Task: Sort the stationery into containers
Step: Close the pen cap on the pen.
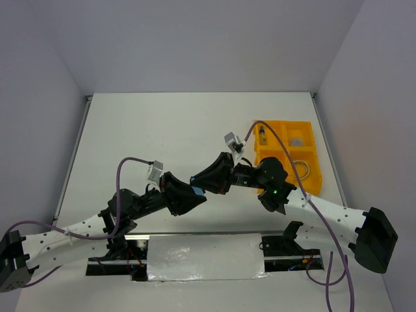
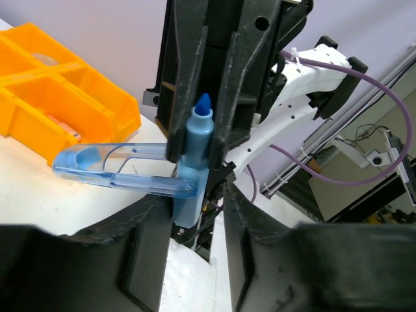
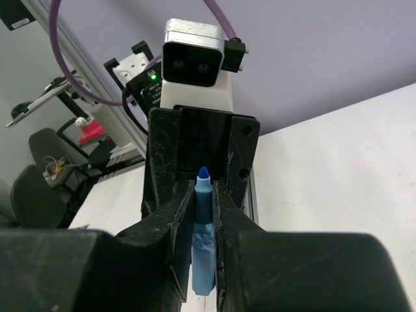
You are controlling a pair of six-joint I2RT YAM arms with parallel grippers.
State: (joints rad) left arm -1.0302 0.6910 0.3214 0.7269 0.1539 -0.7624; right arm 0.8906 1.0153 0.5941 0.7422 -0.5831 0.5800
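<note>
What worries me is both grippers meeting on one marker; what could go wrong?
The blue marker is clamped in the right gripper with its tip bare: ink could smear. A clear blue cap juts sideways and might drop. The left gripper, fingers open, straddles the marker's end; closing off-centre could twist it.

I am watching a white counter (image 1: 182,130) that pale lavender-grey walls (image 1: 195,39) are closing in on three sides, with soft, even light falling across it. In the right wrist view, dark office chairs (image 3: 29,198) are standing in the room beyond.
</note>
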